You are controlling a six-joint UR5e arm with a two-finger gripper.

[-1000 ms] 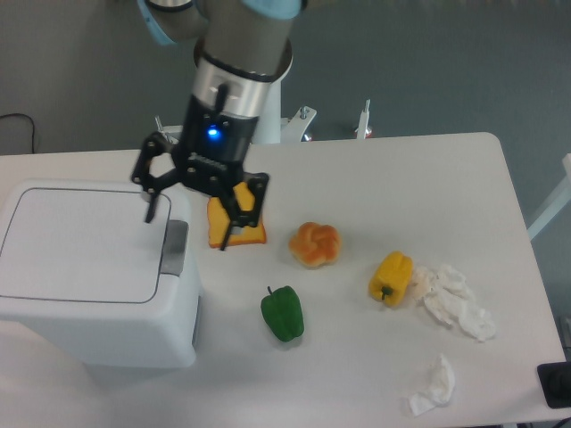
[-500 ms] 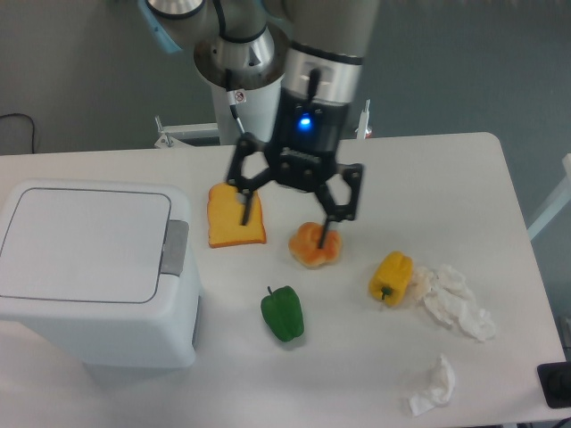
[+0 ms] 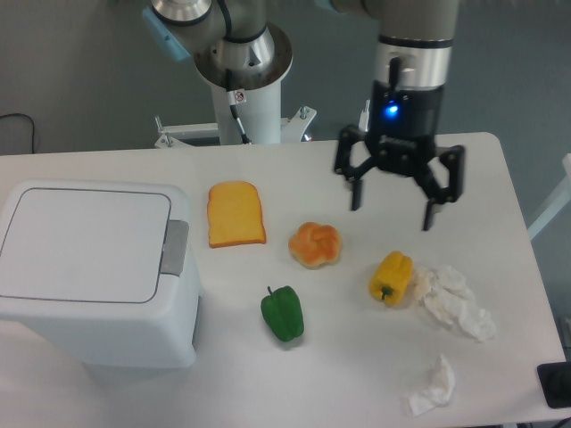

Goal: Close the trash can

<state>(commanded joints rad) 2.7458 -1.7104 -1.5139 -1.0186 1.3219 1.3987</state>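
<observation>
Leftward, the trash can (image 3: pixel 94 272) sits at the table's (image 3: pixel 339 374) edge, lid flat down, its left side cut off by the frame. Well apart, the gripper (image 3: pixel 393 207) hangs with jaws wide, holding nothing, above the yellow pepper (image 3: pixel 391 277).

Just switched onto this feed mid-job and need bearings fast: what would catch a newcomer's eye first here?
The big white trash can fills the table's left end, its flat lid down. The gripper, fingers spread open and empty, hangs over the right half of the table, above the yellow pepper. Between them lie a toast slice, a bun and a green pepper, with crumpled tissues far right.
</observation>
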